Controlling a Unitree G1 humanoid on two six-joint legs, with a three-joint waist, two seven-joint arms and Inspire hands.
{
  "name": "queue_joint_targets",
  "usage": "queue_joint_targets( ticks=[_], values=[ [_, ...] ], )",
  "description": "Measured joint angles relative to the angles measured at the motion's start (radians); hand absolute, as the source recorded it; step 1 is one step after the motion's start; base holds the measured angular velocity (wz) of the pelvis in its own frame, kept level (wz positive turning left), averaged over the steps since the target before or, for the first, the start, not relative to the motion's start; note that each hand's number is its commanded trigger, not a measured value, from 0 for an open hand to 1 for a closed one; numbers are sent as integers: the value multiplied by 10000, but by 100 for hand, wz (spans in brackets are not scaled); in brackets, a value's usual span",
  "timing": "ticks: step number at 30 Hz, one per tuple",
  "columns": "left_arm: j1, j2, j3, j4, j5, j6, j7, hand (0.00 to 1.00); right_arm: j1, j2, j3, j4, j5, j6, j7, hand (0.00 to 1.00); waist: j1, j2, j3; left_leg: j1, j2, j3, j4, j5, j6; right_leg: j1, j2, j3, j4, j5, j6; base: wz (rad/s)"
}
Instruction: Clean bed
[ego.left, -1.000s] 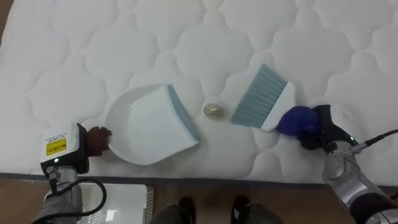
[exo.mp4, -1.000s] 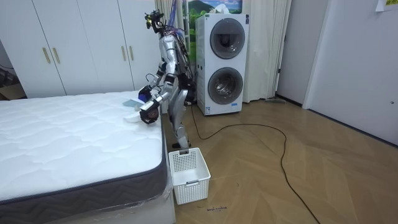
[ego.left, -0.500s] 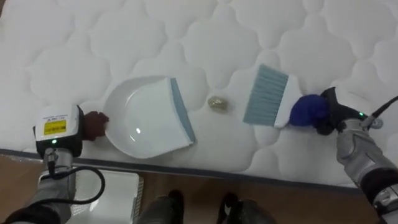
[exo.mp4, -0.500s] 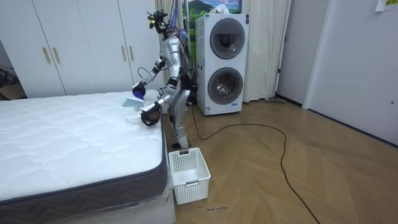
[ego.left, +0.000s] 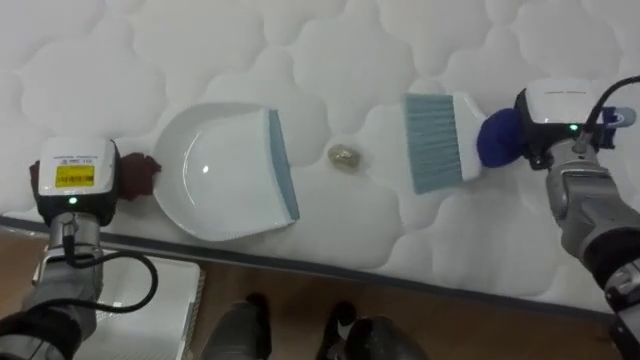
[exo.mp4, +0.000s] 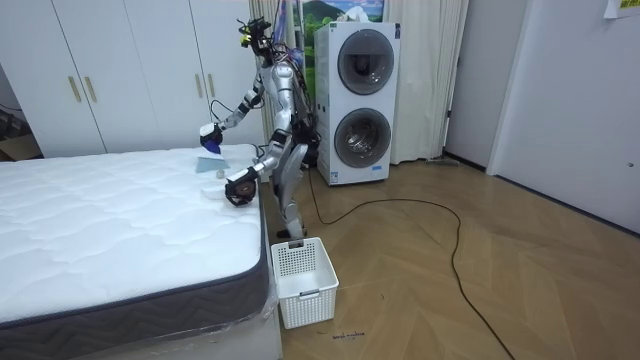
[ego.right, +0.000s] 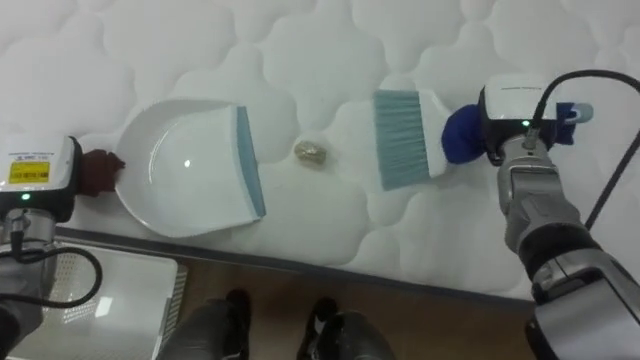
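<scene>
Lying between the two tools, the small yellowish crumb (ego.left: 345, 157) rests on the white quilted mattress (ego.left: 300, 50), near its front edge and touching neither tool. The white plastic dustpan with a grey-blue lip (ego.left: 225, 185) lies flat just to its left, with the lip turned toward the crumb, probably so that one stroke from the right can push it inside. The left hand (ego.left: 74, 180) is at the pan's dark reddish handle by the mattress edge. Its back covers the grasp, so I cannot tell how the fingers are set. On the other side, the hand brush with pale blue bristles and a dark blue handle (ego.left: 433, 143) points its bristles toward the crumb. The right hand (ego.left: 556, 118) has dark fingers closed around that handle, ready for a sweep. From above, the height of the brush is hard to judge. The room view gives it: the right arm is raised and the brush hangs clear of the mattress. That view also shows the robot standing upright at the bed's side, with a white slatted plastic basket (exo.mp4: 305, 280) on the floor by its feet.
</scene>
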Motion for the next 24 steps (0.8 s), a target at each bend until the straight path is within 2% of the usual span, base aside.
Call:
queue_joint_targets(
  ticks=[5,11,15,20,24],
  values=[
    [-18,0,-57,-108,16,70,-195,100,-162,8,96,2,-772,261,-31,100,-2,-3,2,15,-26,-94,-25,1,0,93,-9,-119,-44,8,11,4],
    [-29,0,-64,-261,-4,186,-473,100,-169,22,191,-3,-1485,373,-351,100,2,-5,9,16,-22,-110,-39,1,-1,126,0,-144,-46,9,11,0],
    [-74,-8,-180,-254,-33,217,-644,100,-143,74,393,9,-1501,577,-379,100,-29,20,27,86,-20,-171,-76,2,-5,301,55,-238,-242,25,32,5],
    [-207,-175,-388,-352,-53,410,-847,100,34,83,424,6,-1441,1037,-396,100,23,213,157,97,-2,-435,-95,4,-7,599,221,-481,-573,120,101,10],
    [-226,-375,-379,-316,-50,576,-903,100,104,92,424,18,-1425,1246,-407,100,51,372,166,119,-25,-451,-171,3,-2,606,224,-462,-623,166,136,0]
  ],
)
